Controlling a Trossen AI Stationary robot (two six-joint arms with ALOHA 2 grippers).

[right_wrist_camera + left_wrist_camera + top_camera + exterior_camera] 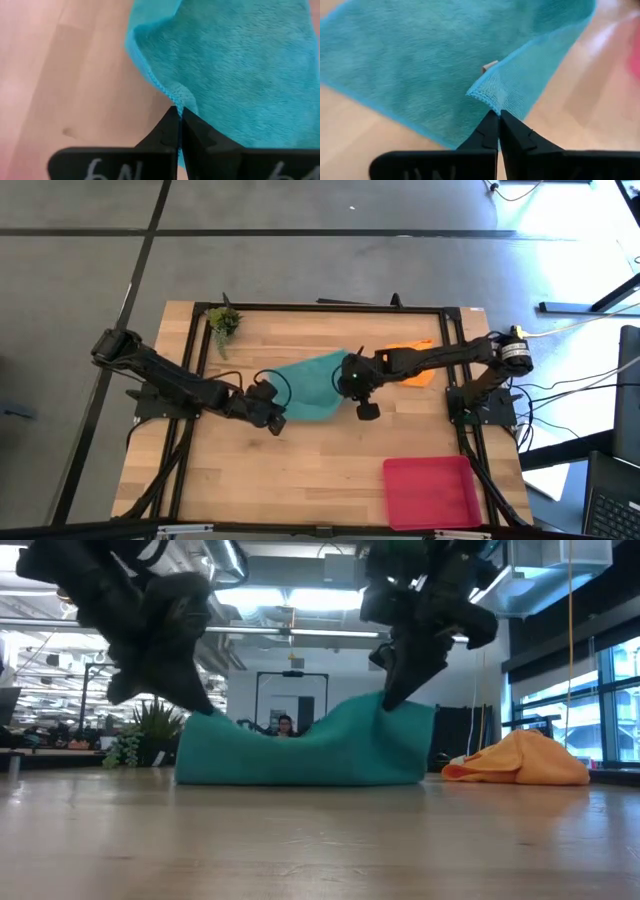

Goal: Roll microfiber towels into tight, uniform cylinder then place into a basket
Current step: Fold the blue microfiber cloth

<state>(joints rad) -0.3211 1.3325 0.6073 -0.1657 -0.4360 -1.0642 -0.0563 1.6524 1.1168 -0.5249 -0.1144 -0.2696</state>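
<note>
The teal towel (310,385) lies in the middle of the table, with both side ends lifted. In the low view it (300,755) sags between the two grippers and its lower edge rests on the wood. My left gripper (498,114) is shut on its near left corner, also seen from table height (205,705). My right gripper (179,110) is shut on its right end (390,700). The orange towel (415,368) lies bunched at the far right, partly under my right arm. The red-pink basket (430,492) stands at the near right corner. My left gripper pinches a hemmed corner (485,97) of the teal towel between its two fingertips, slanting down from the table's left. That corner is lifted, and the cloth slopes down from it to the table. My right gripper pinches the hemmed edge at a corner (176,96) on the towel's right end, slanting down from the right. This end is raised too (400,710), and the cloth hangs slack toward the middle.
A small green plant sprig (224,322) lies at the far left corner. Bare wood spreads across the near half of the table between the teal towel and the basket. A dark frame (330,307) borders the tabletop.
</note>
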